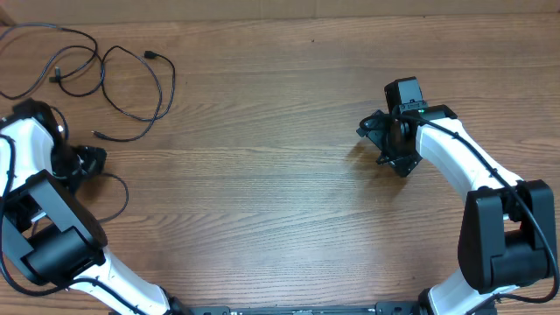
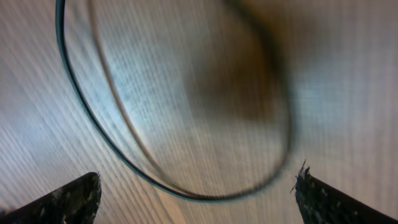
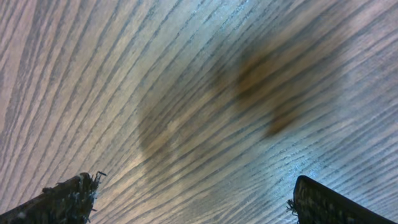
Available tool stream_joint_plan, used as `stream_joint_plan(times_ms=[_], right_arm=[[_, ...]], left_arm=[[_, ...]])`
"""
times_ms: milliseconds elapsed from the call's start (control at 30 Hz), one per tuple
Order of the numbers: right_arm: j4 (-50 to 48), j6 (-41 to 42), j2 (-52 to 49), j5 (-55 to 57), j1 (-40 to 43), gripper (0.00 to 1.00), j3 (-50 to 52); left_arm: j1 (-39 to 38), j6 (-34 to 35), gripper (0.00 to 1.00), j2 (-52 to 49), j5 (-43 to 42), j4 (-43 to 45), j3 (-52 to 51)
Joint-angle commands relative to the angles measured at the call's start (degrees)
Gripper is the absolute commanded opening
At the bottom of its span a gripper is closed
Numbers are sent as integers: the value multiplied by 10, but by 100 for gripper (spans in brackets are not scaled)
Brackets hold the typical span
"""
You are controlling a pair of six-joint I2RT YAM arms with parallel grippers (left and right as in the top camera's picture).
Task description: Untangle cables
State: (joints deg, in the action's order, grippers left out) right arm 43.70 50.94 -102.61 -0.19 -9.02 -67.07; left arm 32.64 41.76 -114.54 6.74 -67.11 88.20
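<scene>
Overhead evenly lit, sharp. Left wrist view blurred, right one sharp, glare streaks on table, soft dark shadow patches.

Overhead camera looking straight down, taking in whole table. Both wrist cameras pointing down at its wood, very near. Left wrist sharing cable loop with overhead.

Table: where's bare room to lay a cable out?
Free: the wide middle of the table, between the left pincer and the right pincer, and the far strip right of the cables. Crowded: the far-left corner, full of looped cables, and the spot under the left pincer, where a cable loop lies.
</scene>
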Motion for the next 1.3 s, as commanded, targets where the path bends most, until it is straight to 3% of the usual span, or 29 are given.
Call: stream_joint_plan(times_ms=[0, 100, 367, 533, 633, 767, 933, 1067, 1267], right_arm=[[-1, -2, 0, 0, 1, 100, -4], [-1, -2, 0, 0, 1, 100, -4], [-1, -2, 0, 0, 1, 100, -4], [-1, -2, 0, 0, 1, 100, -4], [-1, -2, 0, 0, 1, 100, -4], [-1, -2, 0, 0, 1, 100, -4], [-1, -2, 0, 0, 1, 100, -4], [-1, -2, 0, 0, 1, 100, -4], [-1, -2, 0, 0, 1, 100, -4]], left_arm=[[-2, -77, 100, 10, -83, -52, 133], [-41, -101, 100, 31, -154, -90, 239], [-219, -125, 100, 163, -42, -89, 257], [-253, -152, 100, 253, -6, -116, 254], [-252, -208, 95, 336, 21, -146, 249], [-252, -208, 95, 479, 42, -144, 169], [-252, -215, 99, 674, 39, -87, -43], [-252, -160, 100, 724, 37, -99, -123], [-252, -160, 100, 720, 38, -137, -150]])
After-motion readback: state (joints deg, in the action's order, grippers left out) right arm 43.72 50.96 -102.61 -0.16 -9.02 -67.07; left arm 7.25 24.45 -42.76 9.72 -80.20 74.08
